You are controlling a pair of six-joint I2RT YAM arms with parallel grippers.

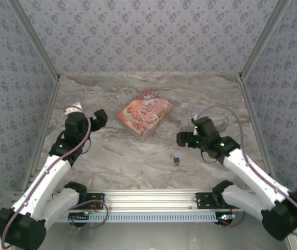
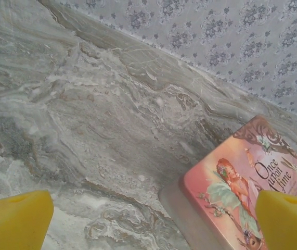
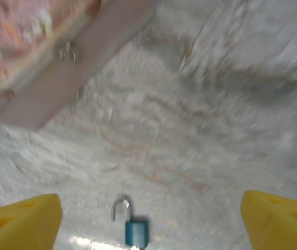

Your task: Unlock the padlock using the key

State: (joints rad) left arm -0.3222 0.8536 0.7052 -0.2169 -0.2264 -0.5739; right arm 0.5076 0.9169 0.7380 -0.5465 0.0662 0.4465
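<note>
The tiny teal-blue padlock (image 1: 177, 161) lies flat on the marble table, in front of the pink box. In the right wrist view the padlock (image 3: 136, 232) sits low between my yellow fingers, and its silvery shackle (image 3: 119, 208) has one leg free of the body. I cannot make out the key for certain. My right gripper (image 1: 182, 138) hovers just behind and right of the padlock, open (image 3: 148, 219) and empty. My left gripper (image 1: 100, 119) is open (image 2: 153, 221) at the left, beside the box's left corner, holding nothing.
The pink illustrated box (image 1: 145, 114) lies at the table's middle back; the box (image 2: 252, 192) is close to my left gripper's right finger. Patterned walls enclose the table on three sides. A metal rail (image 1: 148, 198) runs along the near edge.
</note>
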